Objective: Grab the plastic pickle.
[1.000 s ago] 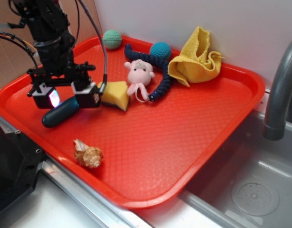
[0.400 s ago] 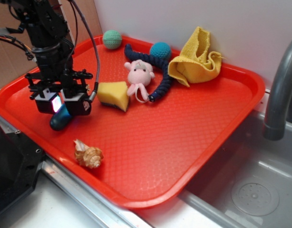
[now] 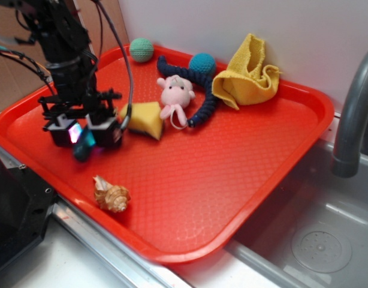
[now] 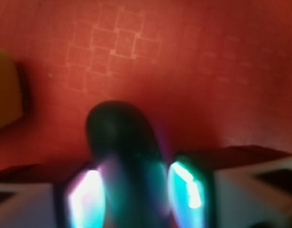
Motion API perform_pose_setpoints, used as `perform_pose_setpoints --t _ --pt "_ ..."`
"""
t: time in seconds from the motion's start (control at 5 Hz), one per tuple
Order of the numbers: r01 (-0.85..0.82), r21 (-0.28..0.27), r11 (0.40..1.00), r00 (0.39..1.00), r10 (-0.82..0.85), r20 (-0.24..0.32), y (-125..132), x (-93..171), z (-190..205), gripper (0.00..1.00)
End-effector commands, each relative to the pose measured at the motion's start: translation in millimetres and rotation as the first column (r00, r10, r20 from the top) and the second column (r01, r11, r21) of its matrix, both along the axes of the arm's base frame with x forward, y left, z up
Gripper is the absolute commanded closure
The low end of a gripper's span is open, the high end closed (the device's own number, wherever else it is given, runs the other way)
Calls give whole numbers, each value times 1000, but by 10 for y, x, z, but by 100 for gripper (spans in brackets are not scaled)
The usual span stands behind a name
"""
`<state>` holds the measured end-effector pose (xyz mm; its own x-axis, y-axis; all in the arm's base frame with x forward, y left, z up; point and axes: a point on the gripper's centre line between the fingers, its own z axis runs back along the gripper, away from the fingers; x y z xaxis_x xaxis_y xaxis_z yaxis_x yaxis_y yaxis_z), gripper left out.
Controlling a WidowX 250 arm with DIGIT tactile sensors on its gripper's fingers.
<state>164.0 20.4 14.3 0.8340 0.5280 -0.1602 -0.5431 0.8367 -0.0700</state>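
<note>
The plastic pickle (image 3: pixel 84 147) is a smooth dark teal capsule at the left of the red tray (image 3: pixel 232 162). It lies between my gripper's fingers, its rounded end poking out below them. My gripper (image 3: pixel 85 135) is shut on it from above. In the wrist view the pickle (image 4: pixel 124 147) fills the gap between the two glowing pads (image 4: pixel 186 187), and my gripper (image 4: pixel 136 190) presses on both its sides. I cannot tell whether the pickle touches the tray.
A yellow sponge wedge (image 3: pixel 143 119) lies just right of the gripper. A seashell (image 3: pixel 111 195) lies near the tray's front edge. Farther back are a pink plush toy (image 3: pixel 175 94), a navy braided rope (image 3: pixel 203 103), two teal knitted balls (image 3: pixel 141 49) (image 3: pixel 202 62) and a yellow cloth (image 3: pixel 247 75). A faucet (image 3: pixel 350 114) and sink are at right.
The fingers, wide apart around the lying pickle a second ago, have closed on it. The pickle has turned where it lies, and the gripper has barely moved.
</note>
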Motion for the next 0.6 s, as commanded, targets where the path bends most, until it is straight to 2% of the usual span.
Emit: perform_pose_setpoints --t 0.0,0.2,0.4 --pt "-6 5 1000 1000 6 -24 -27 -34 -23 59" --pt "3 13 1000 1000 -2 -22 -38 -17 -7 100" --pt "37 32 999 999 -36 -20 -51 18 55 100"
